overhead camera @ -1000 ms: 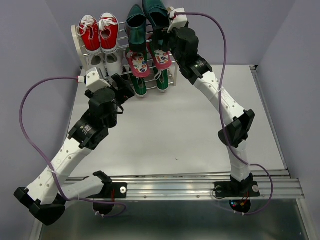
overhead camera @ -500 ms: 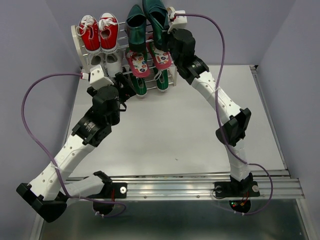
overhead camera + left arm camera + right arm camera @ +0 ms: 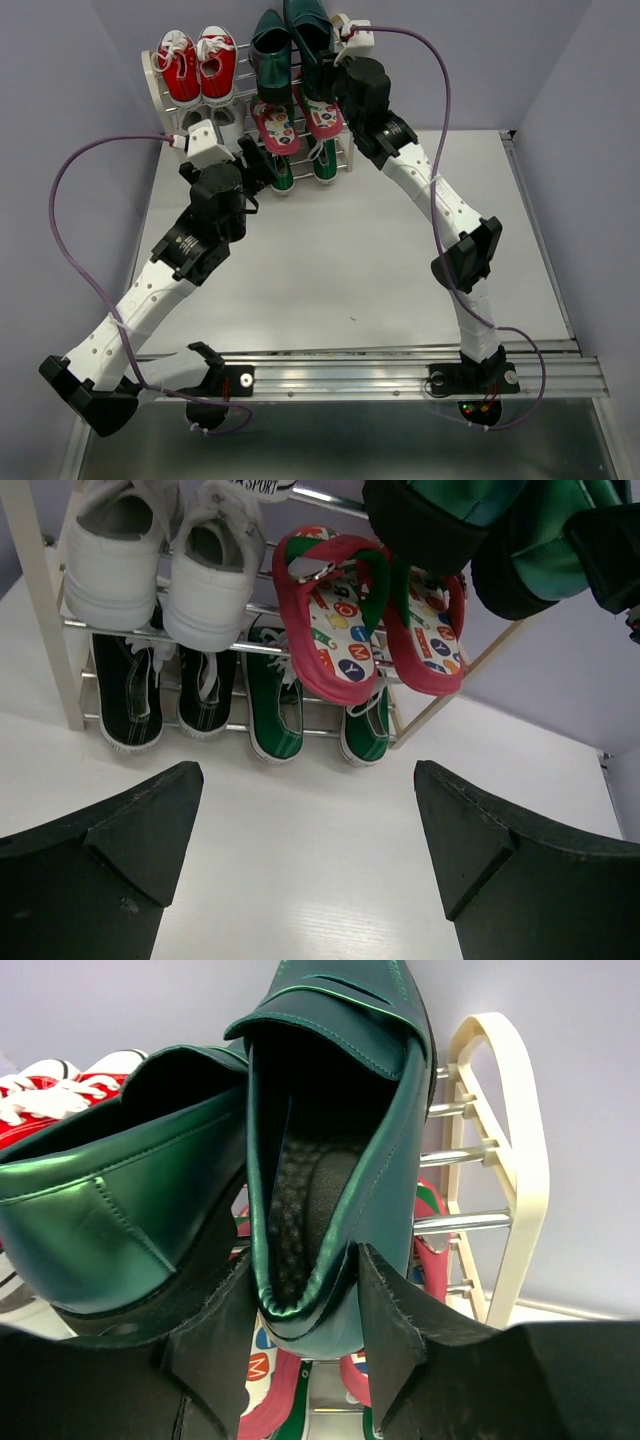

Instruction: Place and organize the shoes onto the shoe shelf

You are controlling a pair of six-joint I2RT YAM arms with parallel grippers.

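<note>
The shoe shelf (image 3: 155, 82) stands at the table's back left; its cream side frame shows in the right wrist view (image 3: 510, 1140). My right gripper (image 3: 305, 1280) is opening at the heel of a dark green loafer (image 3: 340, 1140) over the top tier beside the other loafer (image 3: 110, 1200), which also shows from above (image 3: 270, 55). Red-pink flip-flops (image 3: 365, 630) lie on the middle tier. Green sneakers (image 3: 275, 705) sit on the bottom tier. My left gripper (image 3: 305, 830) is open and empty above the table in front of the shelf.
Red sneakers (image 3: 198, 65) sit on the top tier at left. White sneakers (image 3: 165, 565) are on the middle tier, black sneakers (image 3: 160, 700) below them. The purple walls stand close behind and beside the shelf.
My left arm has moved forward toward the shelf. My right gripper has stayed almost still at the loafer over the top tier.
</note>
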